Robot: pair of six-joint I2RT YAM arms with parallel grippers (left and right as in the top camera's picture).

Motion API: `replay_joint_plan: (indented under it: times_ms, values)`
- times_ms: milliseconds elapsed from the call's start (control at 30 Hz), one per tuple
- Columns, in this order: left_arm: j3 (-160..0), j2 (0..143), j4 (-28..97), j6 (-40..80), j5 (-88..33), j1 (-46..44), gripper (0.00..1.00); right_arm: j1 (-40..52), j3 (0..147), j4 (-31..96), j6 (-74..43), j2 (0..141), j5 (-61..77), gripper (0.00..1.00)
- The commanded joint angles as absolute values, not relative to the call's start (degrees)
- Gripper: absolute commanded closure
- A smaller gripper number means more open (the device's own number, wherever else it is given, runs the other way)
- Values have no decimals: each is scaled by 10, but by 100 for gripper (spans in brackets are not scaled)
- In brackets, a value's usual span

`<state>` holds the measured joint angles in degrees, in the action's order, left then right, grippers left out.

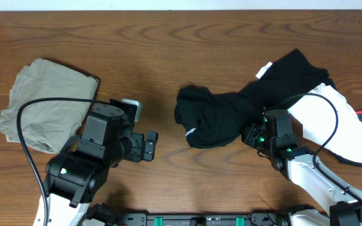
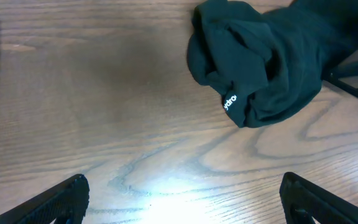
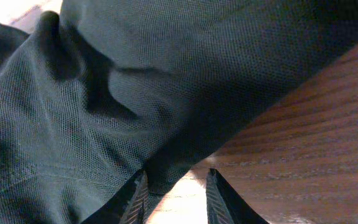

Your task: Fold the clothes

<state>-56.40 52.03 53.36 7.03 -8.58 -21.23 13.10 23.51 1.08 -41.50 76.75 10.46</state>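
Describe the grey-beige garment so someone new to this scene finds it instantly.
From overhead, go to the left end of the brown wooden table. A crumpled grey-beige fabric garment lies there alone. Unlike the black fabric garment with white lettering right of centre, it is pale and plain.

black garment [image 1: 231, 110]: bunched and twisted, running from the table's centre out towards 2 o'clock
white logo lettering [image 2: 229, 101]: on its rounded centre end
grey-beige garment [image 1: 43, 103]: rumpled heap at 9 o'clock, well apart
white garment [image 1: 338, 125]: 3 o'clock, touching the black one
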Motion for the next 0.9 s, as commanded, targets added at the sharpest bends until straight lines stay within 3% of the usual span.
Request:
replay_joint_plan:
  times_ms: [0, 400, 433, 500, 533, 867]
  values:
    - [-575, 521, 533, 60, -79, -214, 2, 136, 227, 2, -424, 770, 88, 70]
    - [-575, 521, 533, 60, -79, -214, 2, 149, 227, -60, -428, 832, 88, 69]
    - [-575, 521, 533, 60, -79, -214, 2, 150, 227, -67, -428, 836, 88, 70]
    - [-575, 521, 533, 60, -79, -214, 2, 150, 227, -79, -428, 839, 91, 93]
    - [-575, 521, 533, 60, -79, -214, 2, 150, 227, -86, -428, 839, 94, 99]
    - [-575, 521, 533, 55, -79, -214, 2, 160, 255, -88, -378, 747, 197, 98]
